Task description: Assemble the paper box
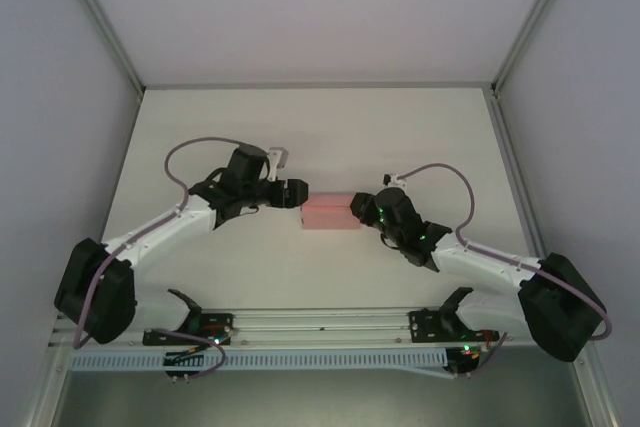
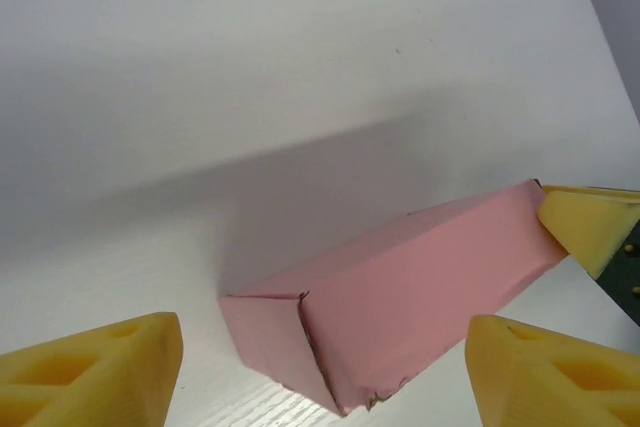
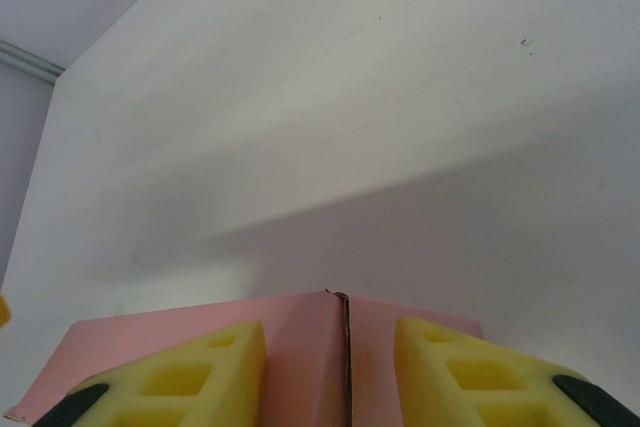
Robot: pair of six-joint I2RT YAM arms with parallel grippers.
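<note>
The paper box (image 1: pixel 330 214) lies in the middle of the white table (image 1: pixel 320 137). It is a long pale-pink block, folded up into shape, with its long side running left to right. The two arms reach in toward it, one from the left and one from the right.

The left gripper (image 1: pixel 297 194) sits just at the left end of the box. Its wrist camera shows the jaws standing open: one yellow finger (image 2: pixel 100 372) is low on the left and the other is low on the right. The box's end lies between them with bare table showing on both sides, so neither touches the card. That end is closed by a folded flap (image 2: pixel 270 342) (its lower edge looks a little ragged where the card meets).

The right gripper (image 1: pixel 352 209) is at the box's right end. Its wrist camera shows two yellow fingers (image 3: pixel 170 377) set over the pink card, with a seam (image 3: pixel 345 347) between two panels running up the gap between them. The card spreads out past both fingers, so I cannot tell whether they squeeze it or merely rest against it. In the left wrist view, one of these fingers touches the top corner of the box's right end.

The box rests flat on the table, well away from every edge.
</note>
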